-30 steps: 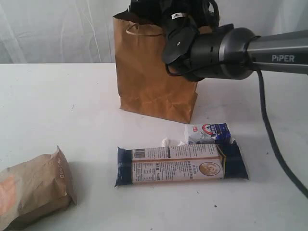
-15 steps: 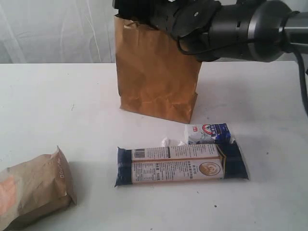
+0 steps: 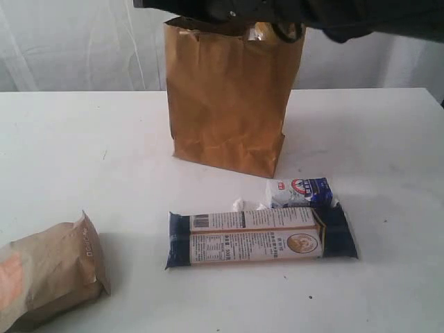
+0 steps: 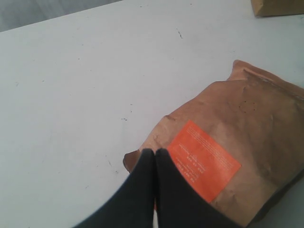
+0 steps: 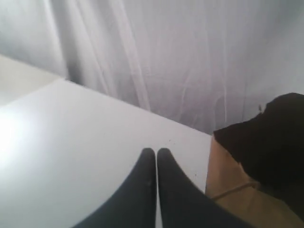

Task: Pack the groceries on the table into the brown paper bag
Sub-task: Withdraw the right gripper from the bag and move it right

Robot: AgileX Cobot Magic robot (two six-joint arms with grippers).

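Presently the left claw (image 4: 155, 153), pressed together and empty, hangs over the brown pouch (image 3: 48, 274) at eight o'clock on the desk (image 3: 83, 152); the right claw (image 5: 156, 153), likewise, sits by the brown paper bag (image 3: 225, 104) at twelve.

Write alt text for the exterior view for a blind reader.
A brown paper bag stands on a white table under a robot arm. Before it lie a long dark-blue-and-white packet and a small blue-white packet; a brown pouch lies lower left.
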